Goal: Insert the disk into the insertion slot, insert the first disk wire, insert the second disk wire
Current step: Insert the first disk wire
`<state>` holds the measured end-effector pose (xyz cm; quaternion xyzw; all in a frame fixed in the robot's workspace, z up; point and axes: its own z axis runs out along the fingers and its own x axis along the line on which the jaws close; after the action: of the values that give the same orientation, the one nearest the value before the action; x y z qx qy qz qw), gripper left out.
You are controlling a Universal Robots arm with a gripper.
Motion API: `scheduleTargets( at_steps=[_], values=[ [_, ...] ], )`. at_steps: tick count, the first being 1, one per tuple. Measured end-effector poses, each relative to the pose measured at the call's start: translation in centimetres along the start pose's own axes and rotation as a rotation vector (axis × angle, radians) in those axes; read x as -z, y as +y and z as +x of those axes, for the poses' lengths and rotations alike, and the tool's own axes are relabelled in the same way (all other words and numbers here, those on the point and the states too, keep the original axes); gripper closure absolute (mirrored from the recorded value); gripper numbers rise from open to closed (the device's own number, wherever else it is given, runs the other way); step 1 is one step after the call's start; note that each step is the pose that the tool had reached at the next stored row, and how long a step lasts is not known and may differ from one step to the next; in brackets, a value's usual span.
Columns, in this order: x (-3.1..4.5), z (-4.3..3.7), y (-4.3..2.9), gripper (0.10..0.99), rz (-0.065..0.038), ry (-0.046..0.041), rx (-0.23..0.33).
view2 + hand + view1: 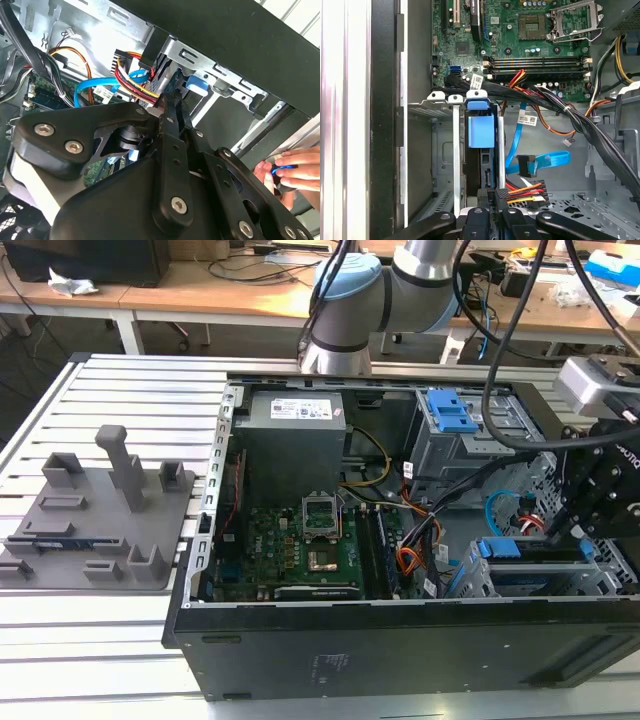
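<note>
The disk sits in the insertion slot (445,150), with its blue carrier tab (481,131) sticking out of the grey cage. In the exterior view the carrier (500,548) lies at the case's near right corner. My gripper (492,195) hangs just off the disk's exposed end and is shut on a black plug with red, yellow and orange wires (526,191). The second wrist view shows the fingers (172,115) closing together beside the same wire bundle (132,70). A blue flat cable with a black plug (527,165) hangs loose close by.
The open case holds a motherboard (300,540), a power supply (295,435) and a taller bay with a blue latch (455,410). Thick black cables (570,117) cross above the cage. A person's hand (282,172) rests outside the case wall. A grey fixture plate (100,510) lies at the exterior view's left.
</note>
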<state>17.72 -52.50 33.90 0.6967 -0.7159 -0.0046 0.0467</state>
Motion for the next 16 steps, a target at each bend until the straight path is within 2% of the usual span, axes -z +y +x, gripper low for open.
scheduleTargets(
  at_steps=[2,3,6,8,9,16],
  values=[
    [0.91,0.05,0.07,0.788,0.000,0.0004,-0.001],
    [1.36,0.08,0.10,0.788,0.000,0.0000,-0.002],
    [2.12,0.09,0.16,0.608,0.000,0.0002,-0.003],
    [2.14,0.03,0.16,0.608,0.000,0.0006,-0.003],
    [2.14,0.03,0.16,0.545,0.000,0.0006,-0.003],
    [2.14,0.03,0.16,0.545,0.000,0.0010,-0.003]
  ],
)
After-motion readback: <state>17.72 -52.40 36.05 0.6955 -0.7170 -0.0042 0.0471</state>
